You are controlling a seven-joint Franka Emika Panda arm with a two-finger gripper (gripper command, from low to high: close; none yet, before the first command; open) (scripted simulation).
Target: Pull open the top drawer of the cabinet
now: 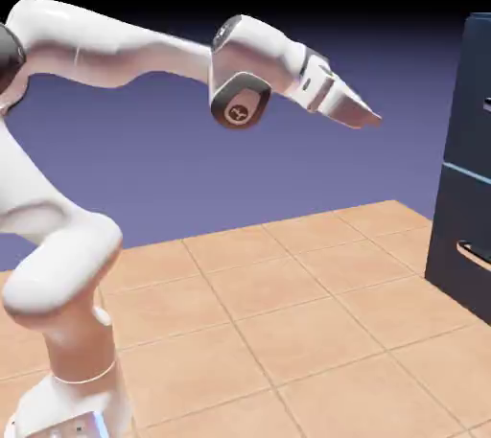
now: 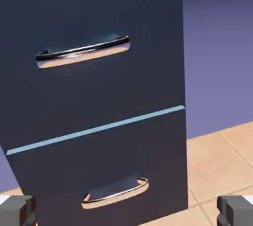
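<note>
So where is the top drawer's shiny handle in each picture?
Exterior view: the top drawer's handle barely peeks in at the right edge, on the cabinet.
Hand view: it is the upper silver bar, upper left.
Shared landmark: the light-blue seam just below it.

cabinet at exterior view's right, arm left, well apart

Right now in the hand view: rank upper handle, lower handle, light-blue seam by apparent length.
1. Light-blue seam, spanning the cabinet front.
2. Upper handle.
3. Lower handle, somewhat shorter; perspective may account for part of that.
</note>
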